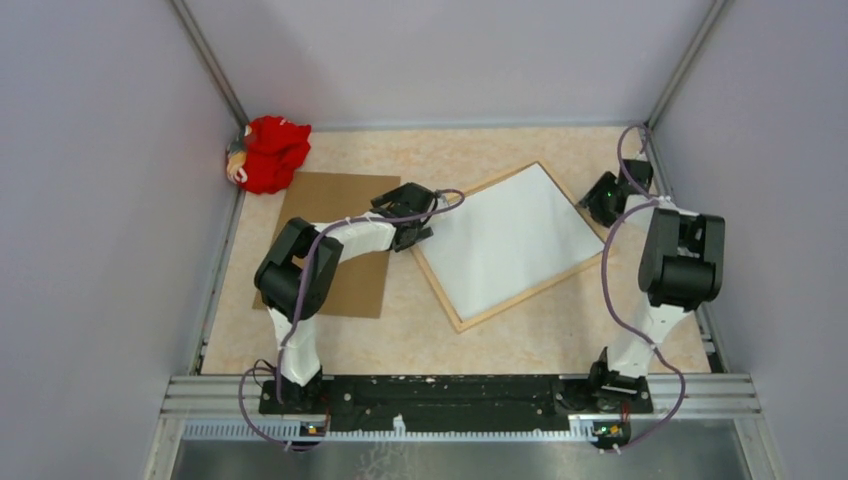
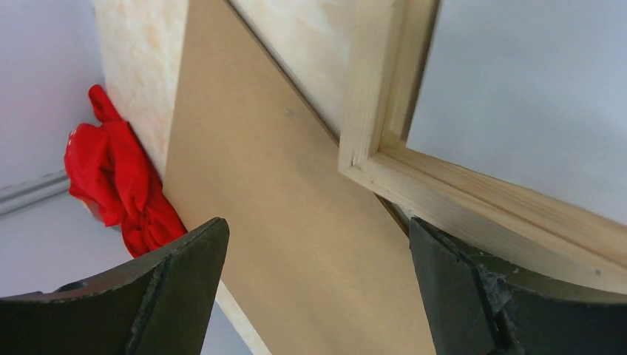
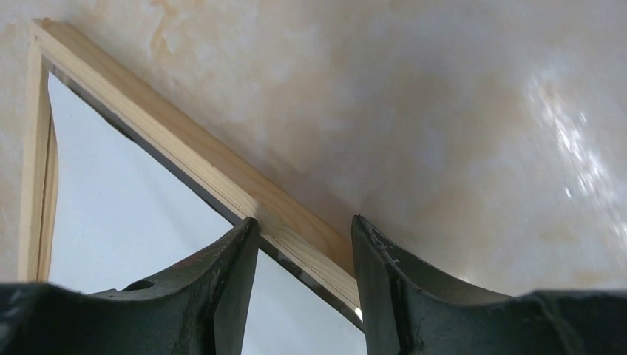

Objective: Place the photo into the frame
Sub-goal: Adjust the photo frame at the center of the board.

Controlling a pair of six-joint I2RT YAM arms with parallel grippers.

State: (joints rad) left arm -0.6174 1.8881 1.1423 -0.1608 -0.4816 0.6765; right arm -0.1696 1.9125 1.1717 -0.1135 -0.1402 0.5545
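While flat, frame (image 3: pixel 185 151) between right jaws

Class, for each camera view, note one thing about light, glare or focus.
Top external: even, soft light, no harsh glare. Left wrist: the frame looks fairly sharp, the near jaws dark and soft-edged. Right wrist: white glare speckles the table at right.

Pale lilac walls (image 1: pixel 100 200) enclose a beige marbled tabletop (image 1: pixel 520 345) on three sides.

Pale bare-wood frame (image 2: pixel 473 196), matt brown board (image 2: pixel 296 222)
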